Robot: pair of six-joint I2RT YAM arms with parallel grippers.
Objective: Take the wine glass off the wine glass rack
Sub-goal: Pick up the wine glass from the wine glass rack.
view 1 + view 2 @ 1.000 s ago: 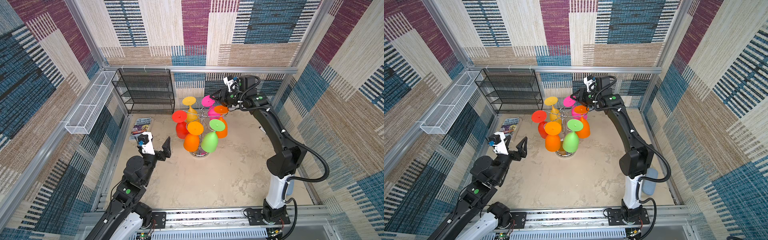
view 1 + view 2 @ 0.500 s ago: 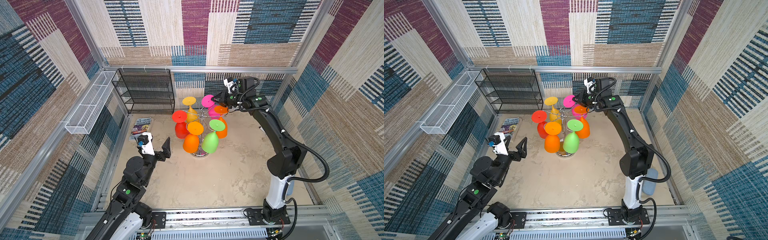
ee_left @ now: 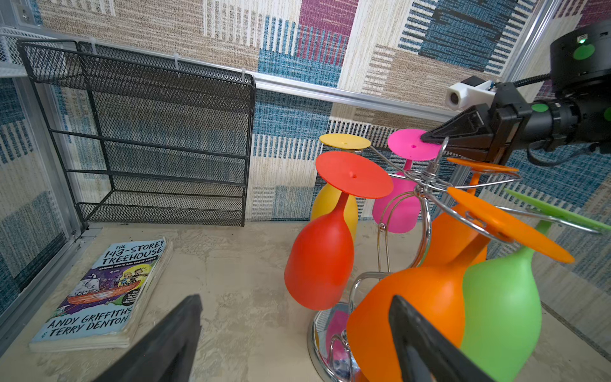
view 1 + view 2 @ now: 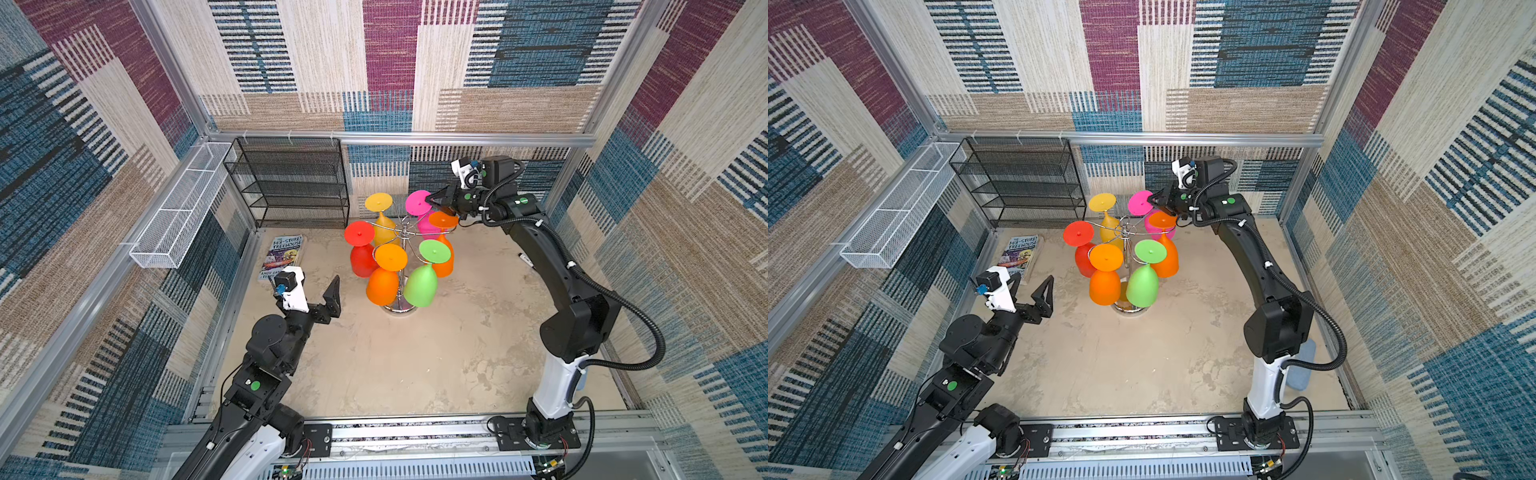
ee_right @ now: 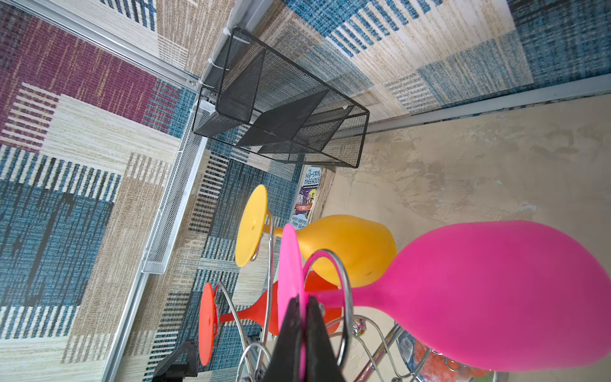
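The chrome wire wine glass rack [image 4: 398, 308] stands toward the back of the mottled beige surface [image 4: 415, 365]. Its round disc base lies flat, its thin pole is upright, and curled arms fan out from the top. Six glasses hang bowl-down from it by their feet.

The pink plastic wine glass [image 4: 417, 202] hangs on the rear side, toward the right arm. It is opaque and matte with a teardrop bowl; its stem sits in a wire loop and its flat round foot faces up. The right tool [image 4: 432, 200] is pinched closed on the edge of that foot. In the right wrist view the foot shows edge-on between the two black fingers [image 5: 319, 337].

A yellow glass [image 4: 378, 202] hangs just beside the pink one. The foot of an orange glass [image 4: 443, 219] lies just under the right tool. A red glass [image 4: 359, 233], a second orange glass [image 4: 390, 257] and a green glass [image 4: 434, 251] hang on the near side.

The left tool [image 4: 1030, 286] hovers left of the rack, jaws spread wide, holding nothing. A black mesh shelf unit [image 4: 291, 183] stands at the back wall, and a white wire mesh basket [image 4: 178, 216] hangs on the left wall. A paperback book [image 4: 282, 255] lies flat in front of the shelf unit.
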